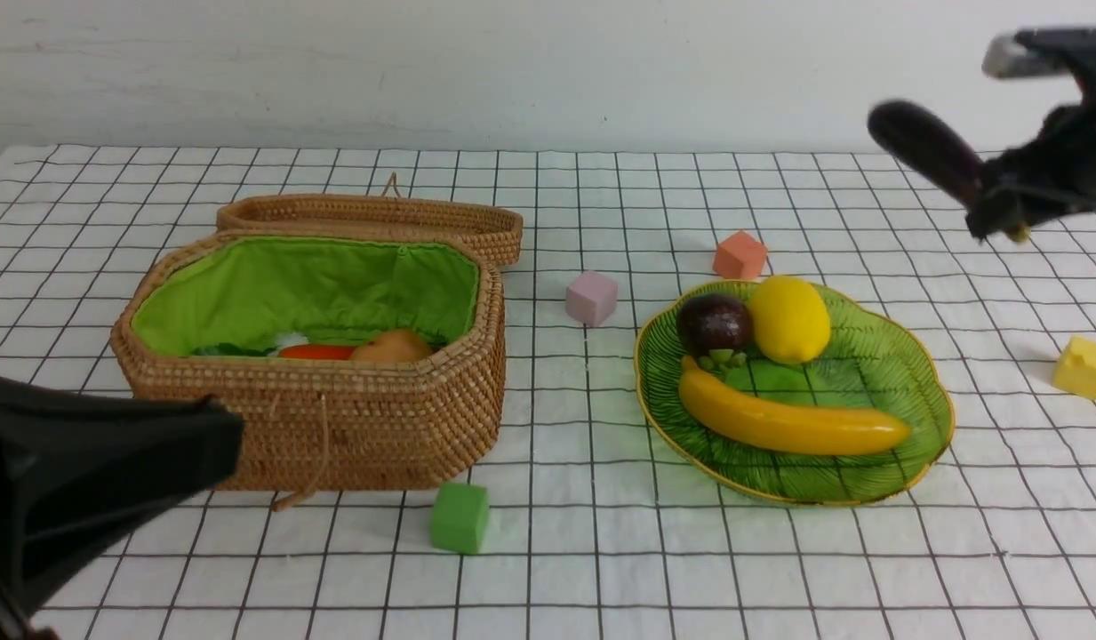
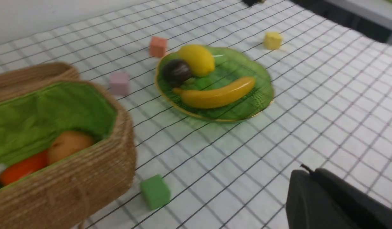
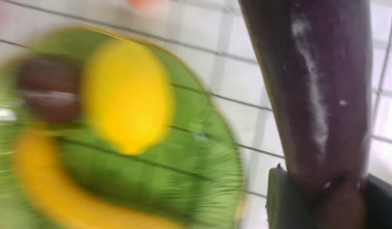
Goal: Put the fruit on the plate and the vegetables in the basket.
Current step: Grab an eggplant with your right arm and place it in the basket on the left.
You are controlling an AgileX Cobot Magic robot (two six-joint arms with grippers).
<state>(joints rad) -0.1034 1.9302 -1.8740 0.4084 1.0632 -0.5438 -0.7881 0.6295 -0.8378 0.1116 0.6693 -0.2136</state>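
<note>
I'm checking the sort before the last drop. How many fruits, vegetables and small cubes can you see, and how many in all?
Fruits: 3 – banana, lemon, mangosteen, all on the plate.
Vegetables: 4 – carrot, potato and a white-and-green vegetable in the basket, eggplant held in the right gripper.
Cubes: 4 – green, pink, orange, yellow.
Total: 11

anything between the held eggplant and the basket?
The eggplant, gripped in the right gripper, hangs high, right of the plate. On the way to the open basket lie the fruit-loaded plate and pink cube, both low; nothing blocks a raised carry.
</note>
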